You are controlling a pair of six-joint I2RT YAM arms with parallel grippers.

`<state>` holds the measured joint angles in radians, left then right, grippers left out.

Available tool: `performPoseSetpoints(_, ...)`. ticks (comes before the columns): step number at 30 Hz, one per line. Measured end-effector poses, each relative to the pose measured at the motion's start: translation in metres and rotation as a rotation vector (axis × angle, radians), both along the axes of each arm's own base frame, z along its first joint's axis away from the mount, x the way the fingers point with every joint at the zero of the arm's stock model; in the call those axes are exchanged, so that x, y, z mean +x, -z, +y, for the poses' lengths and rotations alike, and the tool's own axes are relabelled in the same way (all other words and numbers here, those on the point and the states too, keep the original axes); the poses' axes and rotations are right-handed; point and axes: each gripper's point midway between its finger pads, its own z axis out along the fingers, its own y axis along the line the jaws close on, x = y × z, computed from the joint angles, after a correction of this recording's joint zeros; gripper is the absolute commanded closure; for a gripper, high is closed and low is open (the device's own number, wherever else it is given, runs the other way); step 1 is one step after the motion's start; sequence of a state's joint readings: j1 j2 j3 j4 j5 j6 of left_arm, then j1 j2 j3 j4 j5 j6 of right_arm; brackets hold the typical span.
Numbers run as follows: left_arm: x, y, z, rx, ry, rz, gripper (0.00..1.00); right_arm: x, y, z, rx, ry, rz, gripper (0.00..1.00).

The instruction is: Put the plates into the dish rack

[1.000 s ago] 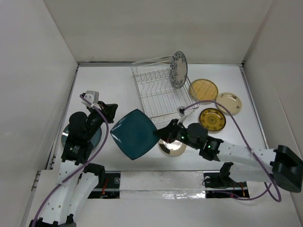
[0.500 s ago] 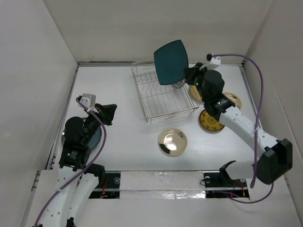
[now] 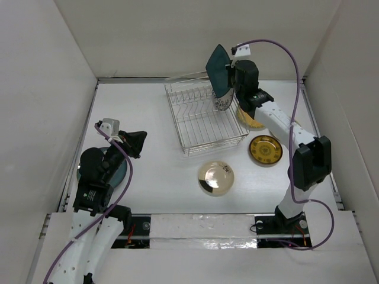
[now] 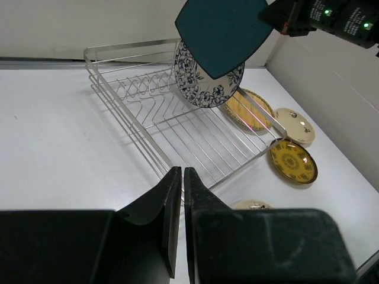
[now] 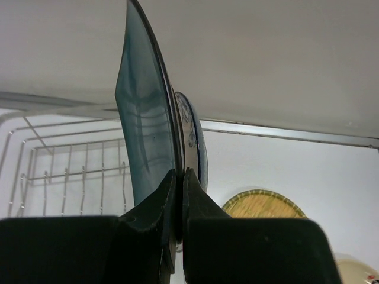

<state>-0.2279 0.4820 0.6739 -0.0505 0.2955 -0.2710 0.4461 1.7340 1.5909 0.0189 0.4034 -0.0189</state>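
Note:
My right gripper (image 3: pixel 230 72) is shut on the rim of the square dark teal plate (image 3: pixel 217 70), holding it upright above the right end of the silver wire dish rack (image 3: pixel 198 127). The plate hangs just in front of the blue floral plate (image 4: pixel 207 89), which stands in the rack's tines. In the right wrist view the teal plate (image 5: pixel 142 136) sits edge-on between my fingers, the floral plate (image 5: pixel 194 139) close behind it. My left gripper (image 3: pixel 137 142) is shut and empty at the left, above a round teal plate (image 3: pixel 113 173) partly hidden by the arm.
A shiny gold plate (image 3: pixel 216 177) lies in front of the rack. A patterned gold plate (image 3: pixel 265 150), a woven yellow plate (image 3: pixel 249 118) and a cream plate (image 4: pixel 295 125) lie to the rack's right. White walls enclose the table on three sides.
My right arm lifted the teal plate from the table's middle, carried it to the rack's far right and turned it edge-on over the tines. The left arm barely moved.

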Motion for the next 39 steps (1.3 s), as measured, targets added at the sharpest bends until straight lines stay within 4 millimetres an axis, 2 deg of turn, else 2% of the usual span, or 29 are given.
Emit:
performPoseSetpoints(7,0.0,0.0,0.0,0.0,0.001,0.001,0.96,0.014,0.034,-0.001,-0.146,0.004,0.068,1.0)
performPoseSetpoints(16,0.002,0.003,-0.001,0.003,0.001,0.012,0.96,0.015,0.044,-0.004,-0.199,0.016,0.083,1.0)
performPoseSetpoints(20,0.002,0.003,-0.001,0.003,0.0,0.011,0.96,0.014,0.058,0.005,-0.213,0.012,0.094,1.0)
performPoseSetpoints(26,0.002,0.003,-0.001,0.003,0.0,0.011,0.96,0.014,0.103,0.03,-0.279,-0.001,0.156,1.0)
performPoseSetpoints(30,0.002,0.003,-0.001,0.003,0.0,0.011,0.96,0.012,0.102,0.033,-0.274,0.029,0.142,1.0)
performPoseSetpoints(32,0.002,0.003,-0.001,0.003,0.0,0.011,0.96,0.011,0.103,0.031,-0.258,0.049,0.141,0.93)
performPoseSetpoints(34,0.002,0.003,-0.001,0.003,0.0,0.011,0.96,0.01,0.105,0.03,-0.222,0.068,0.139,0.78)
performPoseSetpoints(36,0.002,0.003,-0.001,0.003,0.0,0.011,0.96,0.01,0.104,0.031,-0.173,0.082,0.134,0.49)
performPoseSetpoints(37,0.002,0.003,-0.001,0.003,0.0,0.011,0.96,0.009,0.104,0.031,-0.149,0.087,0.133,0.49)
performPoseSetpoints(38,0.002,0.003,-0.001,0.003,0.0,0.011,0.96,0.007,0.104,0.03,-0.133,0.088,0.136,0.41)
performPoseSetpoints(39,0.002,0.003,-0.001,0.003,0.0,0.011,0.96,0.005,0.104,0.03,-0.108,0.094,0.137,0.38)
